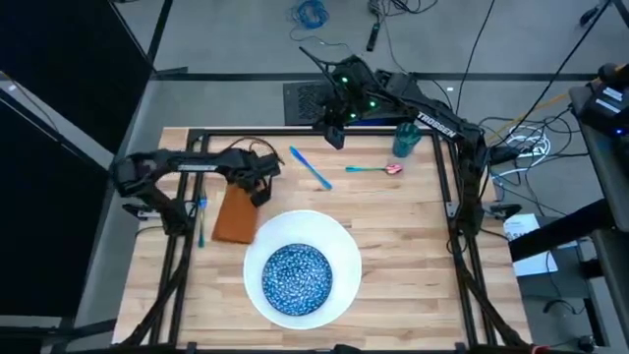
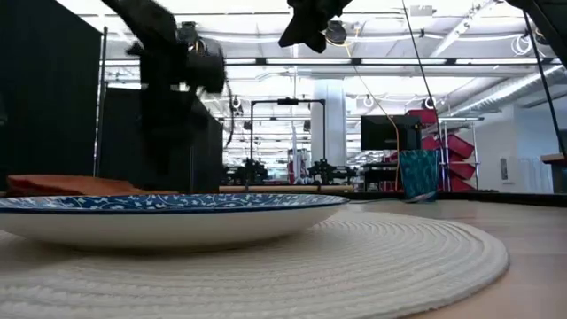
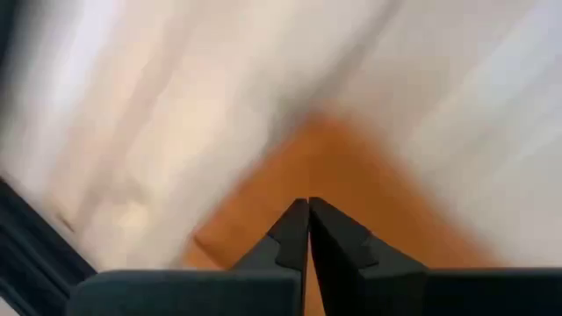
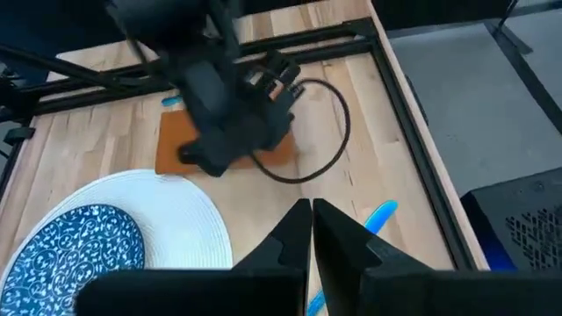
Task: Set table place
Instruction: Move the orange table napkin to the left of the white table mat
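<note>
An orange napkin lies flat on the table, left of a large white round placemat that carries a blue speckled plate. My left gripper hovers shut above the napkin's far end, raised off the table in the low view. My right gripper is shut and held high over the table's far edge. Two light-blue cutlery pieces lie behind the plate, and another left of the napkin. A teal cup stands at the far right.
The black rail frame runs along the table's sides and far edge. Bare wood lies to the right of the placemat. Cables and equipment sit beyond the table's far and right edges.
</note>
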Available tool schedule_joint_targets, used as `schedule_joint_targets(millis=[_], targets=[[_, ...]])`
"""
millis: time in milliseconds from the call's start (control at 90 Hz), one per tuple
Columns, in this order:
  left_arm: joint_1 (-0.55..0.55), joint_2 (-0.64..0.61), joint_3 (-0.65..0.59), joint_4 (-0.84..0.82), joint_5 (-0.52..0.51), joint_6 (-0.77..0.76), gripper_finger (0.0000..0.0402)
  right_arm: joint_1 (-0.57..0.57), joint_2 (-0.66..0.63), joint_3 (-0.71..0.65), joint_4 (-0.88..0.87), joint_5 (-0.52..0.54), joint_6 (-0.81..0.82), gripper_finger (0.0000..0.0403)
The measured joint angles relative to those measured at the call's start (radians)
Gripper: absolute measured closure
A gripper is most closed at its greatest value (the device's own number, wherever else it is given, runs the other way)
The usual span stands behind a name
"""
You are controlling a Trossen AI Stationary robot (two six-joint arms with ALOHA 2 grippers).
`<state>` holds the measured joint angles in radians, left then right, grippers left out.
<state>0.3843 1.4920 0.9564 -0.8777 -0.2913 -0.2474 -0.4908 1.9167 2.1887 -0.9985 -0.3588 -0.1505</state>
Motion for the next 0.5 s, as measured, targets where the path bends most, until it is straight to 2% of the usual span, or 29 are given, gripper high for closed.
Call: schedule_joint_targets(millis=[111, 222, 389, 500], targets=[[-0.016, -0.084, 0.005, -0.057, 0.045, -0.040, 0.0401, -0.001, 0.000, 0.000, 0.001, 0.000, 0.000, 0.0403], [-0.081, -0.141, -0.026, -0.132, 0.104, -0.119, 0.0401, -0.001, 0.000, 0.000, -0.007, -0.001, 0.000, 0.0403], [-0.209, -0.159, -0.060, -0.234, 0.126, -0.240, 0.0401, 0.000, 0.000, 0.000, -0.013, -0.001, -0.005, 0.0403], [-0.289, -0.158, -0.106, -0.226, 0.175, -0.307, 0.0401, 0.000, 0.000, 0.000, -0.022, -0.001, -0.011, 0.0403]])
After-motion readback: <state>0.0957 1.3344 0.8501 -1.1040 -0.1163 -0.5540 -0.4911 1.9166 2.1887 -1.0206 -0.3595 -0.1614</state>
